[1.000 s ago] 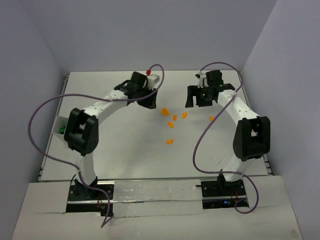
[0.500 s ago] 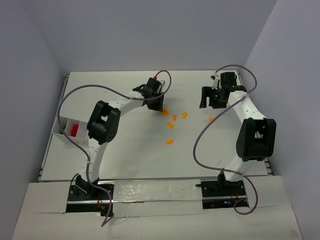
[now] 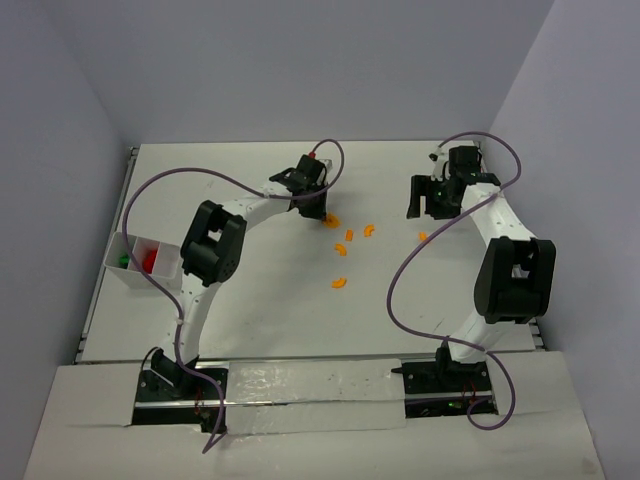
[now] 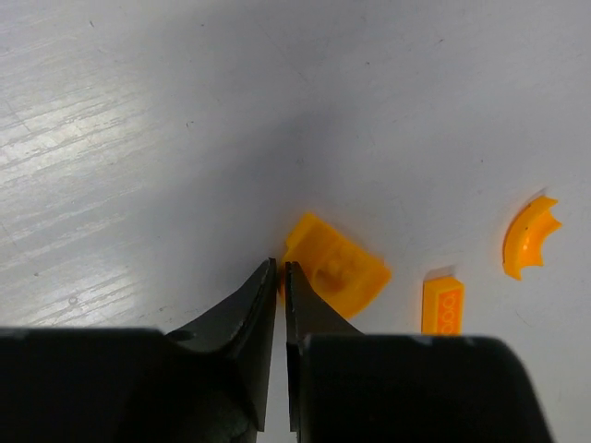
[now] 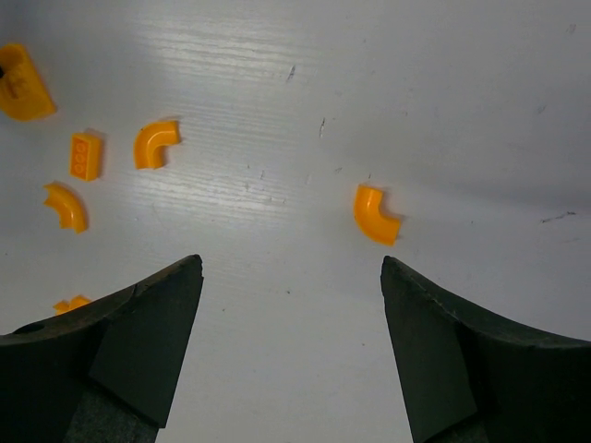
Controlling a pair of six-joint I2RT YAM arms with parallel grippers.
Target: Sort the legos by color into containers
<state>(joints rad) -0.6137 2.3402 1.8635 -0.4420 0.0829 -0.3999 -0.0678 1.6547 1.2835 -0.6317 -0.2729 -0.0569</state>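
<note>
Several orange legos lie scattered mid-table, and one curved piece sits apart to the right. My left gripper is down at the leftmost orange block. Its jaws are nearly together, pinching that block's left edge. A small orange brick and a curved piece lie just to the right of it. My right gripper hangs open above the table, with the lone curved piece just beyond its right finger. The white container at the left edge holds red and green pieces.
Purple cables loop over both arms. The table's back edge meets the wall just behind both grippers. The right wrist view shows more orange pieces to the left of the open jaws.
My left gripper came down and slightly right to the leftmost orange block and closed its jaws. The container came into full view. My right gripper shifted slightly right.
</note>
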